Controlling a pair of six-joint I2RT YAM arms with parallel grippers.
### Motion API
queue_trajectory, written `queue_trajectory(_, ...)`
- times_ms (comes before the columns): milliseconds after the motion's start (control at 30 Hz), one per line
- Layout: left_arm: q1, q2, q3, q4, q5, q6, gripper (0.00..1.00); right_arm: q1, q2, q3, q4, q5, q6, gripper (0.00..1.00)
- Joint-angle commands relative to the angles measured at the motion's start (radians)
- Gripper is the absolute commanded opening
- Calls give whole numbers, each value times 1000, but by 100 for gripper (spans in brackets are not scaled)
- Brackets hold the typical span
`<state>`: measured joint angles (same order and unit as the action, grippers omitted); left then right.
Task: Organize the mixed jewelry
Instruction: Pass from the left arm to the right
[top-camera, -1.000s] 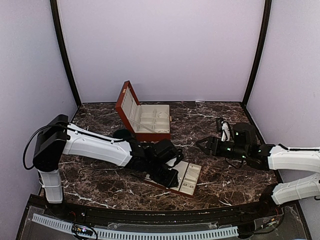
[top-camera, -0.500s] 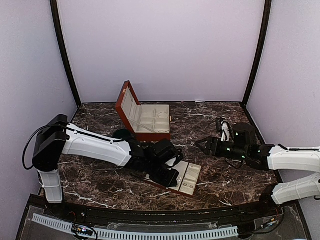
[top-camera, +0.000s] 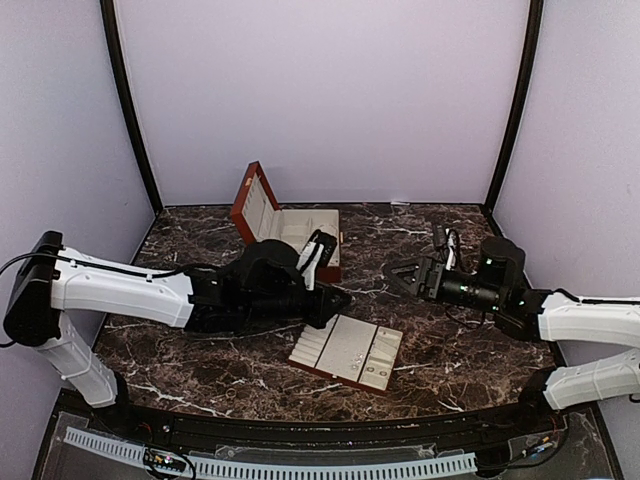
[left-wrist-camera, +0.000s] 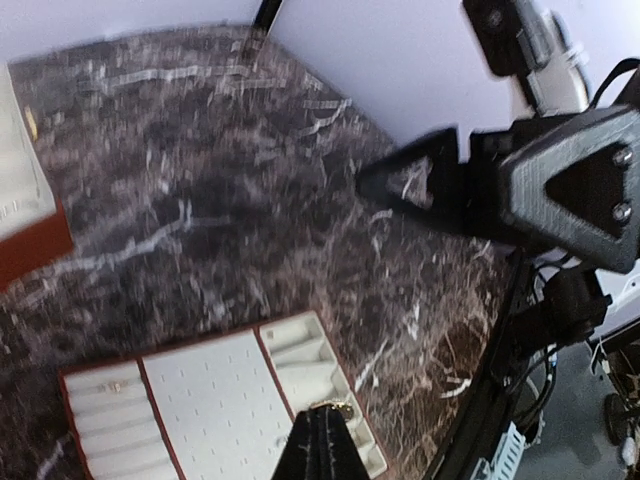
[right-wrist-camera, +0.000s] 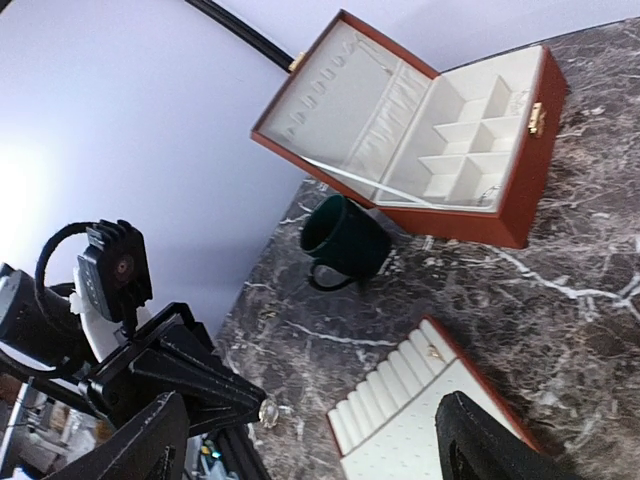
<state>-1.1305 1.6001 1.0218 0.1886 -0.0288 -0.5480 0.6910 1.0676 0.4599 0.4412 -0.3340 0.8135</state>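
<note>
Pinching left gripper (top-camera: 343, 297): clenched, fingers pressed together on a tiny gold-toned loop (left-wrist-camera: 333, 407) that sits right at their tips.
Left arm: stretched low from the left base toward the middle of the tabletop (top-camera: 200, 360), with the gripper raised off the surface close to the far edge of the slotted tray (top-camera: 347, 352).
Gold-toned loop: in the left wrist view it hangs over the tray's open compartments; the right wrist view shows it only as a pale speck at the closed fingertips.
Right gripper (top-camera: 398, 279): released, its fingers (right-wrist-camera: 135, 445) spread wide; it points left toward the centre, apart from the left gripper and to the right of the box.
Slotted tray: flat and cream with a red-brown rim, lying between the two arm bases; it has ribbed rolls at one end, open compartments at the other and a dotted panel in the middle.
Small pale piece (left-wrist-camera: 113, 386): resting in the ribbed rolls at one end of the tray.
Box (top-camera: 300, 245): red-brown with a cream lining, lid propped open, standing behind the tray; the contents of its compartments cannot be made out.
Cup (right-wrist-camera: 345, 240): dark green, upright, just beside the box under the open lid.
</note>
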Motion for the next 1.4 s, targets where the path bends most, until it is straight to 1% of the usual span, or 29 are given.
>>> queue_trajectory(0, 0, -70, -75, 340, -111, 181, 0, 11, 52, 12, 238, -161, 144, 83)
queue_trajectory(133, 0, -94, -120, 475, -85, 248, 0, 54, 103, 47, 330, -206, 197, 77)
queue_trajectory(233, 0, -101, -163, 580, -50, 256, 0, 81, 134, 64, 369, -217, 213, 73)
queue_trajectory(300, 0, -100, -177, 618, -29, 256, 0, 94, 154, 76, 380, -219, 222, 70)
queue_trajectory(600, 0, -90, -183, 654, 14, 250, 0, 109, 226, 95, 456, -255, 270, 50)
queue_trajectory(767, 0, -89, -184, 654, 24, 249, 0, 111, 234, 101, 477, -253, 284, 41)
queue_trajectory(1033, 0, -82, -181, 654, 27, 247, 0, 110, 224, 110, 466, -247, 276, 33)
queue_trajectory(1067, 0, -81, -180, 654, 53, 247, 0, 110, 224, 113, 467, -247, 277, 32)
queue_trajectory(1267, 0, -76, -181, 654, 60, 246, 0, 110, 225, 127, 463, -257, 276, 27)
queue_trajectory(1367, 0, -77, -182, 658, 60, 244, 0, 110, 227, 127, 462, -263, 278, 23)
